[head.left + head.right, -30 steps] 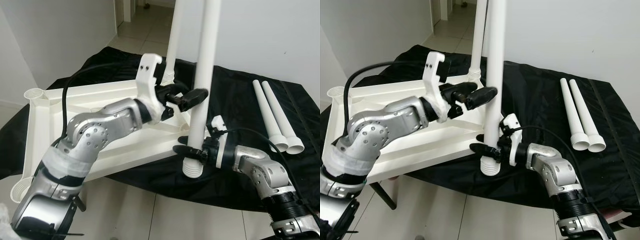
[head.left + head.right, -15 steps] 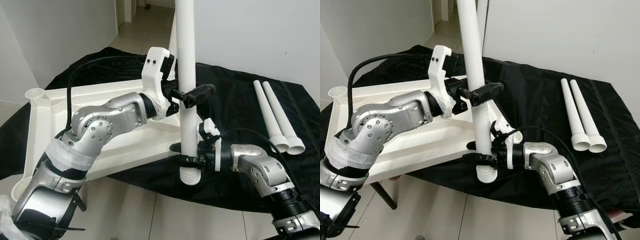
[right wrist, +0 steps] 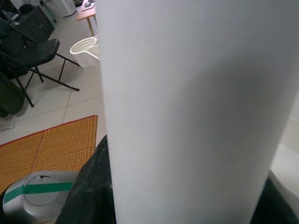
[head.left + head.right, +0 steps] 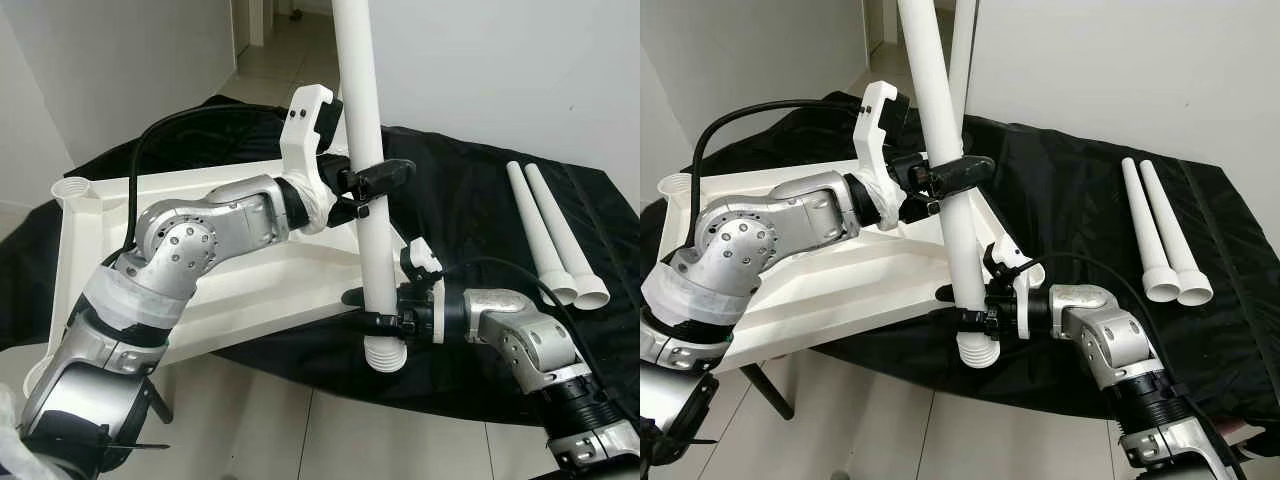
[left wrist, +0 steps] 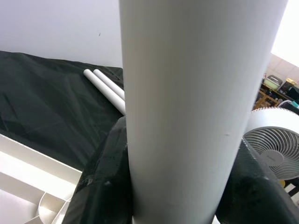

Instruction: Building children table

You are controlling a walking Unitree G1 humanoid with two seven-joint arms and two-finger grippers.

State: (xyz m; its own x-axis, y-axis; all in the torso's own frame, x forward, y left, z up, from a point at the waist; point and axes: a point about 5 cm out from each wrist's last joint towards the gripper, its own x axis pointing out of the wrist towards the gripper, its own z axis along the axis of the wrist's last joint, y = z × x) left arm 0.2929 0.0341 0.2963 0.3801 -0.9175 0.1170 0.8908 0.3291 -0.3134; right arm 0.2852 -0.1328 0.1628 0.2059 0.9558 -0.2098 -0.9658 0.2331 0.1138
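A long white table leg (image 4: 362, 150) stands nearly upright, its top leaning left and its ribbed end (image 4: 385, 353) hanging just past the tabletop's near corner. My left gripper (image 4: 375, 180) is shut on its middle; black fingers (image 5: 100, 186) flank the tube (image 5: 187, 107). My right gripper (image 4: 378, 318) is shut on it just above the ribbed end, the leg (image 3: 196, 107) looming close. The white tabletop (image 4: 230, 290) lies upside down on the black cloth. Another leg (image 4: 962, 50) stands behind, at its far corner.
Two spare white legs (image 4: 552, 235) lie side by side on the black cloth (image 4: 470, 200) at the right. An open corner socket (image 4: 70, 188) sits at the tabletop's far left. Tiled floor (image 4: 300, 430) lies below the table's front edge. A fan (image 5: 273, 144) stands beyond.
My left gripper is still shut on the leg. The leg has swung from leaning right at the top to leaning left.
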